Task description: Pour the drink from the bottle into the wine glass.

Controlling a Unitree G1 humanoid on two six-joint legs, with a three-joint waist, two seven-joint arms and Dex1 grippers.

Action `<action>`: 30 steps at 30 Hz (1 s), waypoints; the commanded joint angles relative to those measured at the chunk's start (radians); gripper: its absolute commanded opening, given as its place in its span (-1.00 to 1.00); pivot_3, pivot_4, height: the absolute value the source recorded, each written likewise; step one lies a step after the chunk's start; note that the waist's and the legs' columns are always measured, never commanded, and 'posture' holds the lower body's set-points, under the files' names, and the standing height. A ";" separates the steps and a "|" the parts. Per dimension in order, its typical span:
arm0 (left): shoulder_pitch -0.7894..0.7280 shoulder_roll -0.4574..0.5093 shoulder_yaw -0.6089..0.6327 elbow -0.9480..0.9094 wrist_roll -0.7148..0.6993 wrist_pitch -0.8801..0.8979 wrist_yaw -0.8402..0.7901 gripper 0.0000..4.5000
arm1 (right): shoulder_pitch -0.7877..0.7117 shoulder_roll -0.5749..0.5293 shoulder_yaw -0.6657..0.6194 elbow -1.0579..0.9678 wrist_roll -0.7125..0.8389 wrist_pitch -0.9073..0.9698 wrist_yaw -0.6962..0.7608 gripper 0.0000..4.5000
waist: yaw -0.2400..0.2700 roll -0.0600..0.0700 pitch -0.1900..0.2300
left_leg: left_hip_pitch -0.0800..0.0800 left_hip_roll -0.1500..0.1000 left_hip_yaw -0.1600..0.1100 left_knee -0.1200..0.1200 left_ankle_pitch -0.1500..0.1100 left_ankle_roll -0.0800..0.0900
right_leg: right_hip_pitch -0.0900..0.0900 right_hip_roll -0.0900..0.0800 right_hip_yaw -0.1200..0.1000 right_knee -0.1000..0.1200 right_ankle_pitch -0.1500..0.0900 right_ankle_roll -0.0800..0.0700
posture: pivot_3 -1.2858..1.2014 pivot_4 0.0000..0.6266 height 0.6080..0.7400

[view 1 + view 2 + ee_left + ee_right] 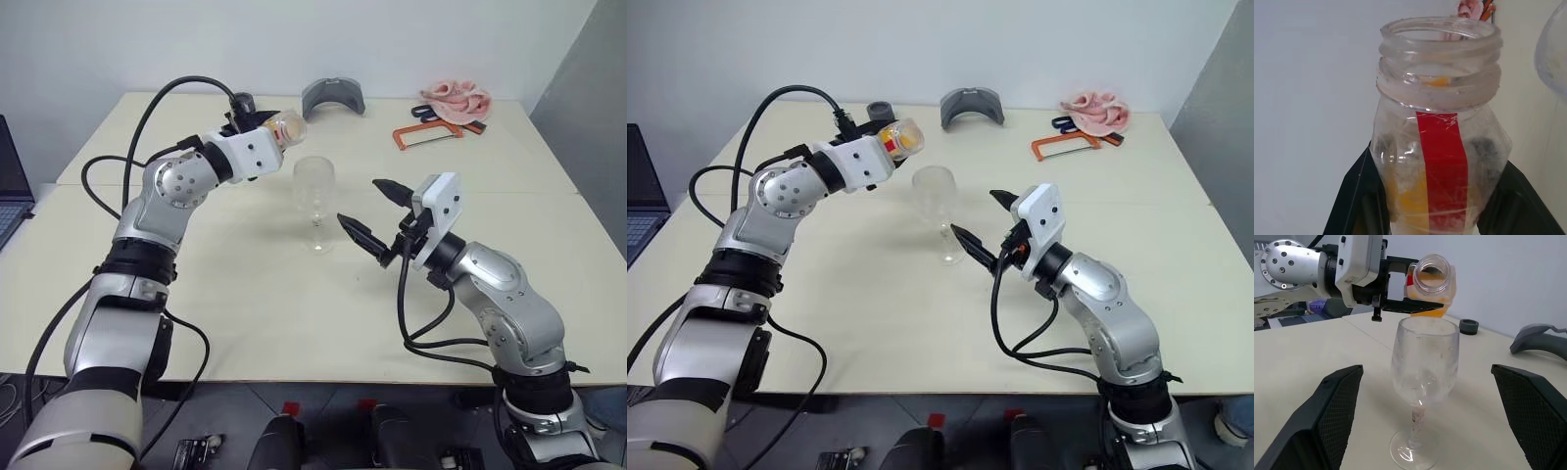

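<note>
My left gripper (277, 132) is shut on the bottle (285, 127), which lies tipped on its side above the table. Its uncapped mouth (1431, 273) is just above and behind the rim of the wine glass (314, 191). The orange drink (1434, 310) pools along the bottle's lower side; a red label stripe (1442, 161) runs along its body. The wine glass stands upright mid-table, and its bowl (1424, 360) looks empty. My right gripper (360, 203) is open just right of the glass, fingers (1334, 401) spread wide and apart from it.
A small dark round cap-like piece (242, 101) and a grey curved part (333, 96) lie at the table's far side. An orange hacksaw (431, 134) and pink cloth (456, 98) are at the far right. A laptop (12, 186) sits off the left edge.
</note>
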 commanded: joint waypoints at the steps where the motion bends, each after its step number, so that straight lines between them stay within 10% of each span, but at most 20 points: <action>1: -0.064 0.022 -0.009 0.028 0.045 -0.071 0.057 -0.25 | 0.019 -0.001 -0.006 -0.022 -0.001 -0.043 0.010 1.00 | 0.000 0.000 0.000 | 0.000 0.000 0.000 0.000 0.000 0.000 | 0.000 0.000 0.000 0.000 0.000 0.000 | 0.03 -0.52 1.00; 30: -0.200 0.054 -0.122 0.193 0.260 -0.236 0.257 -0.25 | -0.100 -0.217 -0.127 0.123 0.167 -0.003 0.253 1.00 | -0.002 0.000 0.000 | 0.000 0.000 0.006 0.000 0.000 0.000 | 0.000 0.000 0.000 0.000 0.000 0.000 | 0.03 -0.52 1.00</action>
